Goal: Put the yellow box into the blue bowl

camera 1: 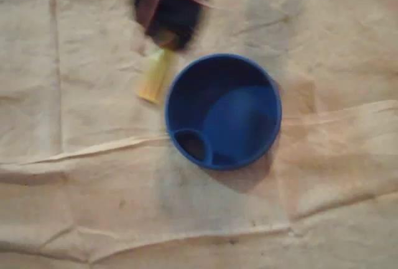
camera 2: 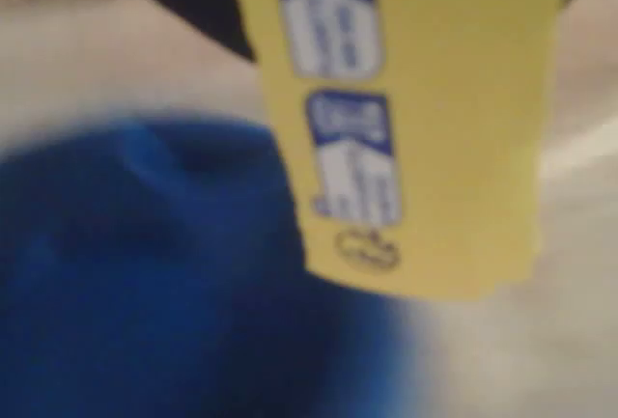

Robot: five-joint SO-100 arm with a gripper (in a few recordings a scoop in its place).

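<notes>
One yellow cardboard box (camera 1: 155, 75) with blue print hangs by its upper end from the dark two-finger gripper (camera 1: 163, 38) at the top centre of the overhead view. Its free end slants down-left, just beside the left rim of the round blue plastic bowl (camera 1: 222, 111). The jaws seem pinched on the box's top, though blur hides the contact itself. Gripping one end likely lets the long body dangle clear, ready to swing over the rim. In the wrist view the box (camera 2: 425, 119) hangs at upper right with the bowl (camera 2: 145, 273) at lower left, so it is not yet over the opening. Creased beige cloth (camera 1: 74, 207) covers the table.
</notes>
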